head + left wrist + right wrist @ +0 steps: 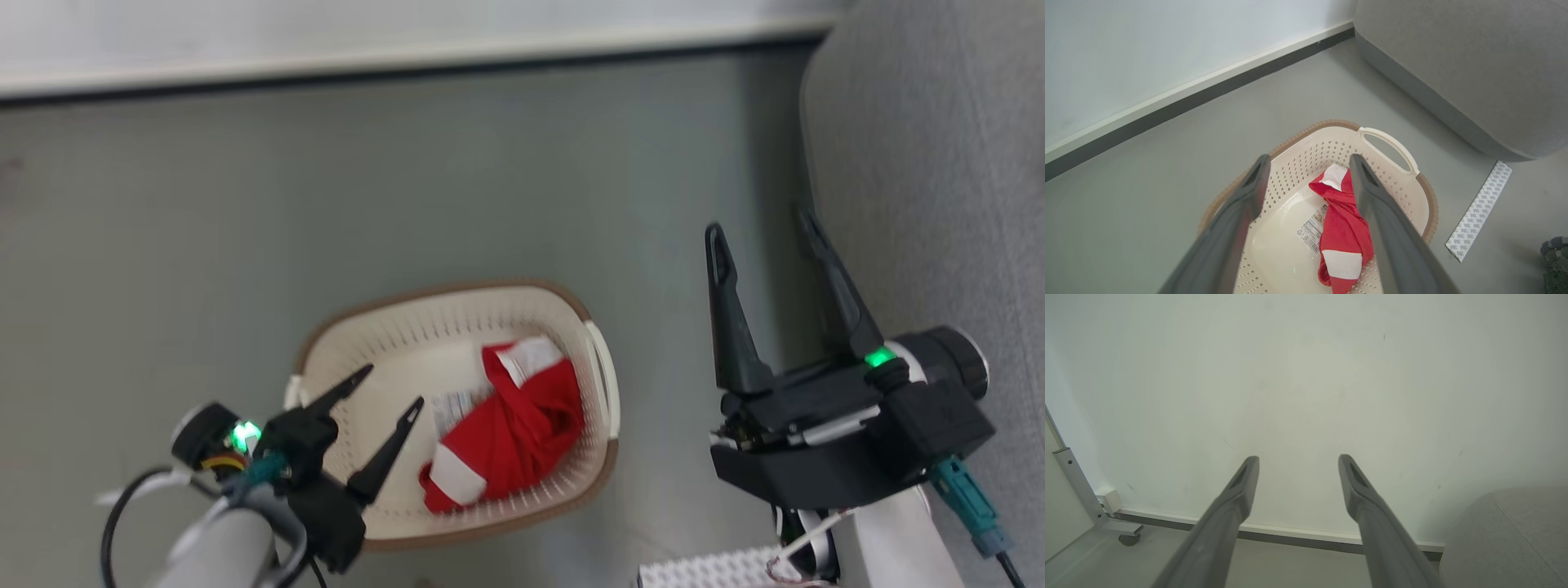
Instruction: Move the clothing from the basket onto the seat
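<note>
Two grippers: I read the left gripper [396, 385] and the right gripper [759, 224] as spread wide, with nothing between the fingers of either.
Left gripper position: it hangs over the basket [392, 343], fingers aimed into it and apart from the cloth.
Clothing [514, 425]: one crumpled red bundle with white panels lies on the basket bottom, toward the side nearest the seat.
Handling: I judge it light, limp and not fragile. It should drape and trail when lifted, and a thin pinch may slip.
Grip point: I would take the raised red fold at mid-bundle, not a white edge lying flat on the plastic.
Basket edges: a perforated wall and brown rim run all round. A trailing hem could catch on the rim or the white handle [1390, 143], so I favour a straight lift first.
Floor [490, 163]: open grey floor lies between basket and seat. A white perforated strip [1480, 212] lies near the seat's foot.
Seat [939, 163]: large, grey and round-edged, it stands to my right. The right gripper is beside its edge.
Wall [1306, 375]: it stands beyond, with dark skirting, and I judge it no obstacle.
</note>
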Controlling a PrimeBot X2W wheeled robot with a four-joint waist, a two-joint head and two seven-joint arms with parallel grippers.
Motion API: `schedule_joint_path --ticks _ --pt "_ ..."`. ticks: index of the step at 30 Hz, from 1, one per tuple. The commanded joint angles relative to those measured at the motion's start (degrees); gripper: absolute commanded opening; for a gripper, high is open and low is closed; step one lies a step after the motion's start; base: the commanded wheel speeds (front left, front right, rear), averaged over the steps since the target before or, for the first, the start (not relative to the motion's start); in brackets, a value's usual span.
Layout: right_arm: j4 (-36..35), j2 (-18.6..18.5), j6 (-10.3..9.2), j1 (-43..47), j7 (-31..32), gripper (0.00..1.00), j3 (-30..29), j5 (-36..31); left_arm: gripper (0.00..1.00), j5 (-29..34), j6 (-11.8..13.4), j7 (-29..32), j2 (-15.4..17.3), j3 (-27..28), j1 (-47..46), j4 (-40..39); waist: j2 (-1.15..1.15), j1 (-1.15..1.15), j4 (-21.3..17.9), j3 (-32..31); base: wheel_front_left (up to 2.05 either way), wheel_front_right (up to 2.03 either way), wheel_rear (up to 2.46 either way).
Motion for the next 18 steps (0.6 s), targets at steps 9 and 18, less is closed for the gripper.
schedule_joint_path --ticks 9,18 --pt "-3.35 0.86 -0.04 -5.59 -0.05 1.0 -0.21 1.23 1.0 -6.17 0.01 4.53 2.74 -14.2 -14.11 10.67 -0.02 -0.02 -8.86 18.28 0.0 0.0 0.0" --pt "-7.75 0.85 -0.04 -10.76 -0.05 1.0 3.39 2.56 1.0 -12.38 0.01 7.42 3.97 -26.99 -22.71 16.61 -0.02 -0.02 -10.2 23.98 0.0 0.0 0.0"
